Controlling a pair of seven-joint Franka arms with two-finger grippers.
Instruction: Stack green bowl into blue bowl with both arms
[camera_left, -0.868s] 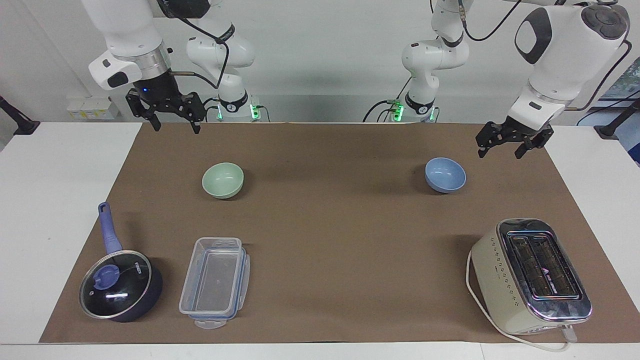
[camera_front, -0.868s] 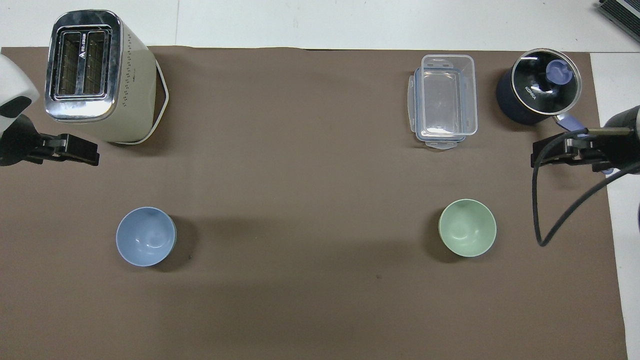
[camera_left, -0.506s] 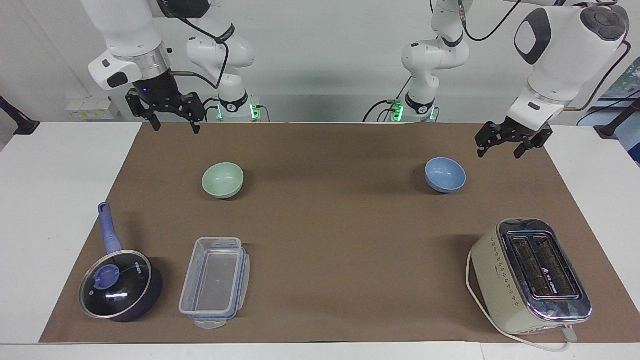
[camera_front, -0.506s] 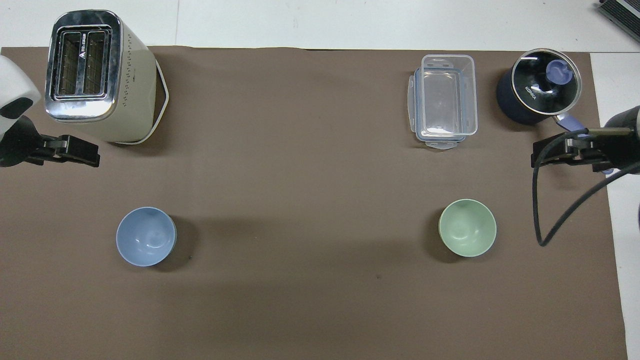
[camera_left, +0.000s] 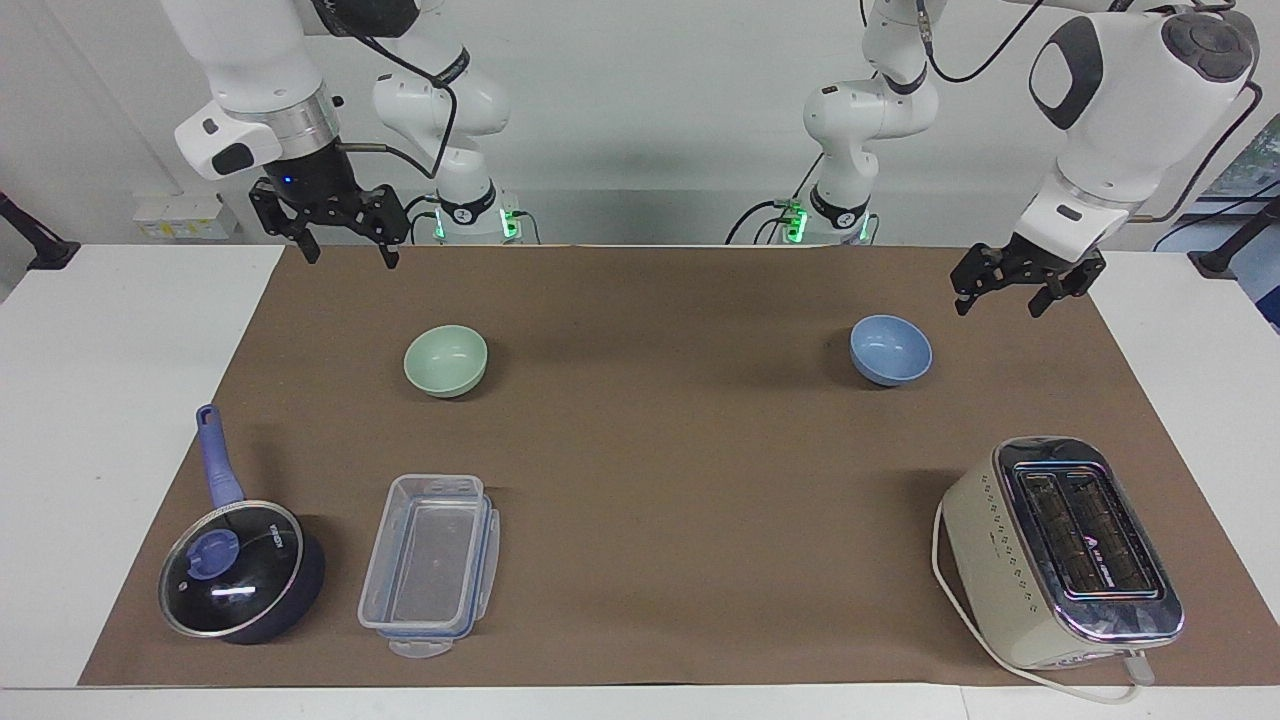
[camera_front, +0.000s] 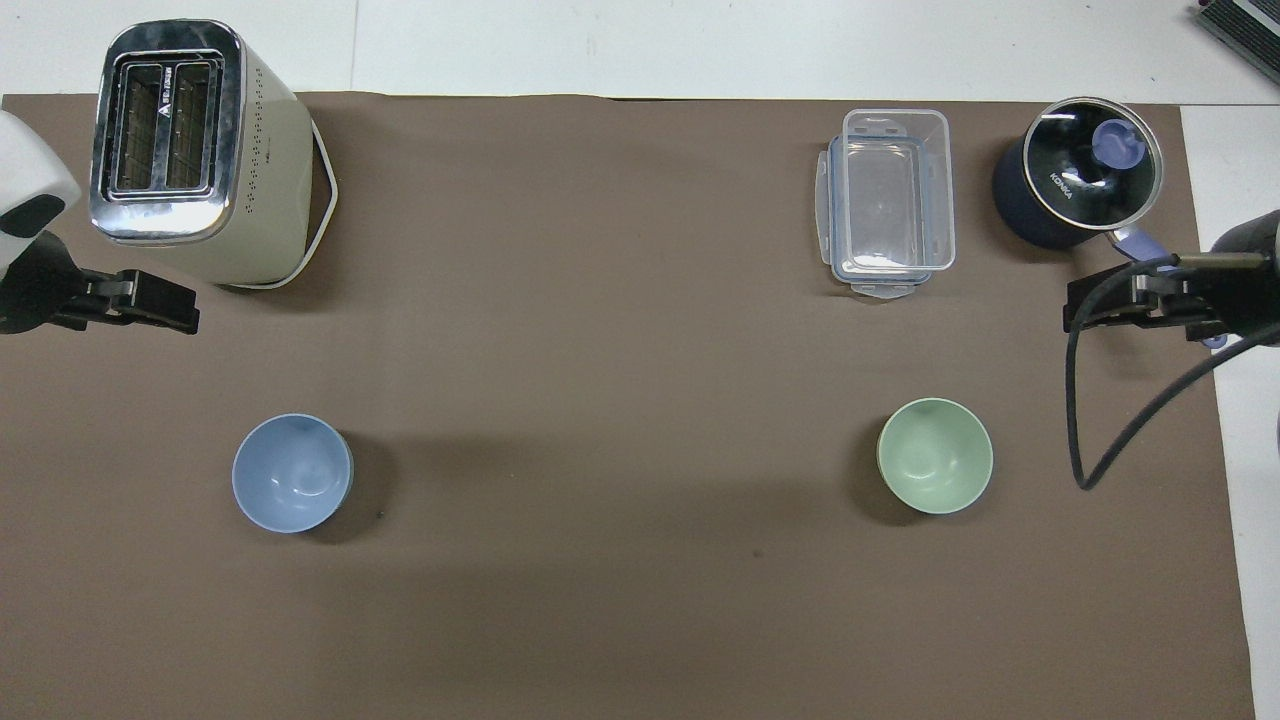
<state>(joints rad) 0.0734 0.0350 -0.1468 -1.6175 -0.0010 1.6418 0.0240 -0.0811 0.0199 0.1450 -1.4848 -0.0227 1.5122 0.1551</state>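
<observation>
The right claw (camera_left: 350, 255) is held spread wide and empty over the brown mat's edge by the robots; the left claw (camera_left: 997, 300) is likewise spread wide, over the mat beside the blue bowl (camera_left: 890, 349). The green bowl (camera_left: 446, 360) is set well apart, toward the right arm's end. Bare mat (camera_left: 660, 420) is left between both bowls on the surface (camera_left: 90, 420).

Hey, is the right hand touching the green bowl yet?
Apart. The facing view shows the right hand raised near the mat's edge, with bare mat between it and the green bowl.
</observation>
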